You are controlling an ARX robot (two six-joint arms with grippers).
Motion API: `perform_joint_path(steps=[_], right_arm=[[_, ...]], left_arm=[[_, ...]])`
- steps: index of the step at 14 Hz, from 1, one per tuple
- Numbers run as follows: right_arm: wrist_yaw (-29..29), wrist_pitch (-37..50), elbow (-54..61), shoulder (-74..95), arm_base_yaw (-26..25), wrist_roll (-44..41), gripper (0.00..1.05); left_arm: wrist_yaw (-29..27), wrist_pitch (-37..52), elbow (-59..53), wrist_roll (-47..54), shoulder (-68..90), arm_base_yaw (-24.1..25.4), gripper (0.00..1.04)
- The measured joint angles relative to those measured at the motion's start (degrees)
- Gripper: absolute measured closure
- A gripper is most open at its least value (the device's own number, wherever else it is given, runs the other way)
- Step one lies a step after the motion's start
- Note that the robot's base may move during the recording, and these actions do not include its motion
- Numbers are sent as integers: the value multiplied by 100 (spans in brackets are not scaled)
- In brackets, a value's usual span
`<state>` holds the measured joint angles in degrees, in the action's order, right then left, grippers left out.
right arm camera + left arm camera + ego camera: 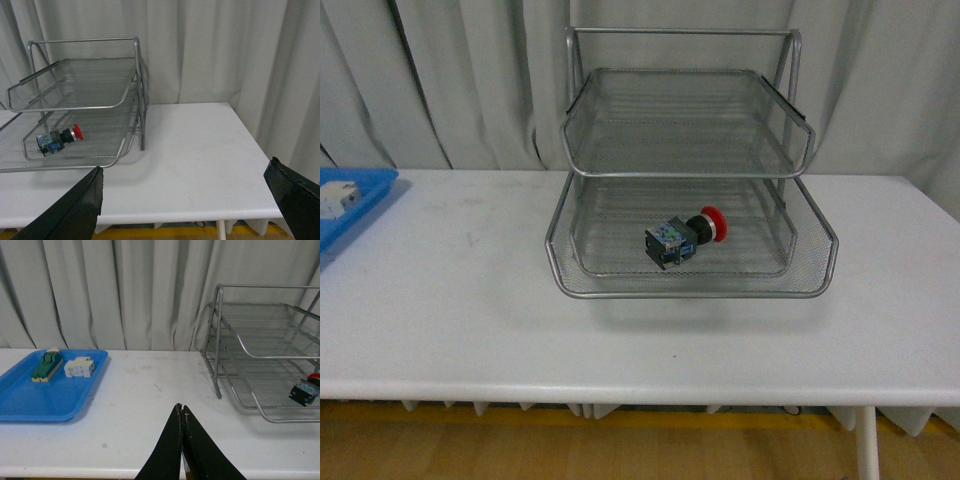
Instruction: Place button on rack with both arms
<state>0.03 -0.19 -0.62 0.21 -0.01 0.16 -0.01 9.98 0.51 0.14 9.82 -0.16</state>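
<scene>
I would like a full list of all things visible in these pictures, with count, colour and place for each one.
table: one, white, carries everything
rack: one, silver wire mesh, middle of the table
button: one, red cap on a dark body with blue bits, lying on its side in the rack's bottom tray
blue tray: one, blue, at the table's left end
green-and-cream switch: one, in the blue tray
white block: one, in the blue tray beside the switch
curtain: grey, behind the table
left gripper: black, shut, empty
right gripper: black, open, empty
</scene>
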Motion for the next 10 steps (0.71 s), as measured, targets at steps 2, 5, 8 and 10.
perform_joint_path(steps=[2,5,8,10], right_arm=[[2,-4,0,0,0,0,6],[0,-2,0,0,0,0,6],[0,0,0,0,0,0,6],[0,0,0,0,0,0,6]], left_arm=[[4,-907,11,0,-929,0,103],[0,-1005,2,0,-931,0,103],[0,-1019,2,-11,-931,0,66],[0,-1016,2,-11,-931,0,41]])
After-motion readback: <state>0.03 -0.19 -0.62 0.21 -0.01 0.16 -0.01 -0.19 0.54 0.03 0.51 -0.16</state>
